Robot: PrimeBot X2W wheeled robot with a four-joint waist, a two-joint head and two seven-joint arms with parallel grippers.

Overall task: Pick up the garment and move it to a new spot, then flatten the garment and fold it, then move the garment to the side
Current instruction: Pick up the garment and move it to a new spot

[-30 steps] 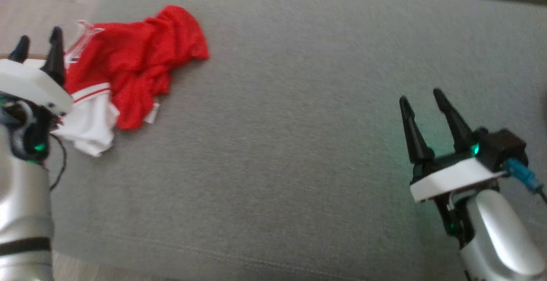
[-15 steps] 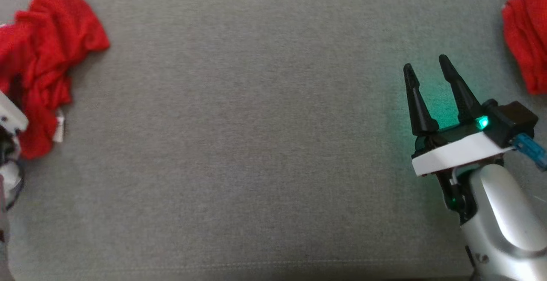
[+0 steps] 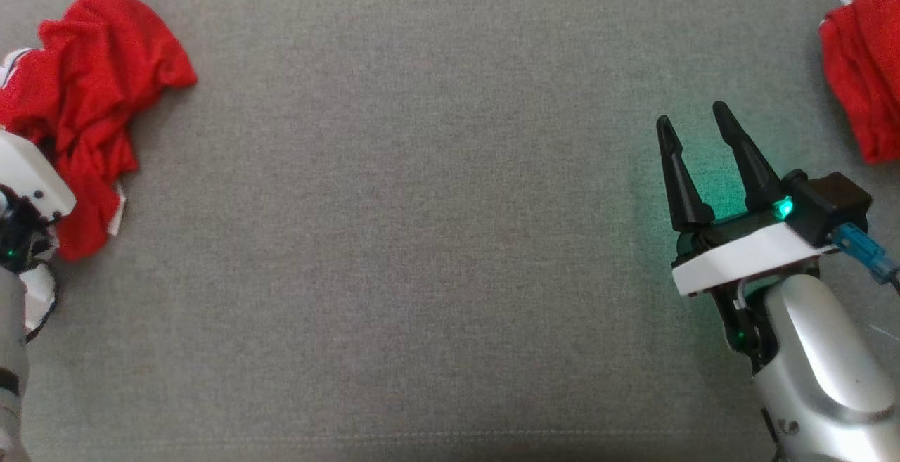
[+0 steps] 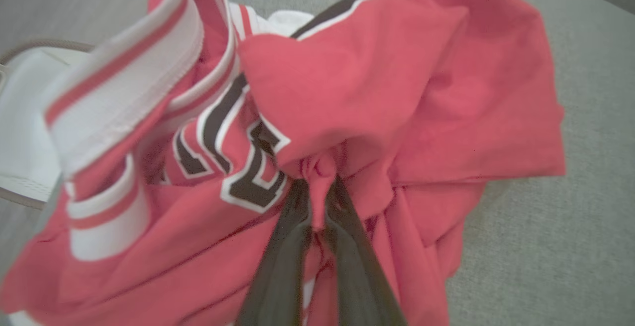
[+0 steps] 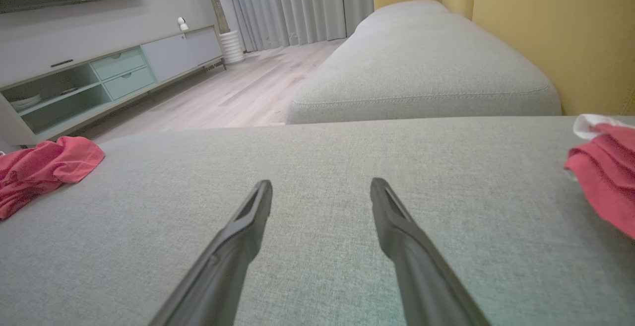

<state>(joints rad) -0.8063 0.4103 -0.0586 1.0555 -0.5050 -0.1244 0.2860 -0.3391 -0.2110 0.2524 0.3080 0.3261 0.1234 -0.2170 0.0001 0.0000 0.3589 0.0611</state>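
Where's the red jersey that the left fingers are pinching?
The red jersey lies crumpled at the head view's left edge on the grey cushion, beside the left gripper.

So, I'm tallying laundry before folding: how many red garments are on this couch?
2. One red jersey lies at the cushion's left edge, pinched in the left gripper; the other red garment sits at the right edge, partly cut off. More may be hidden.

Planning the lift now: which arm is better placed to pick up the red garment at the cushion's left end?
Left. The left end effector is shut on a fold of the red garment; the right end effector hangs open over bare cushion, apart from it.
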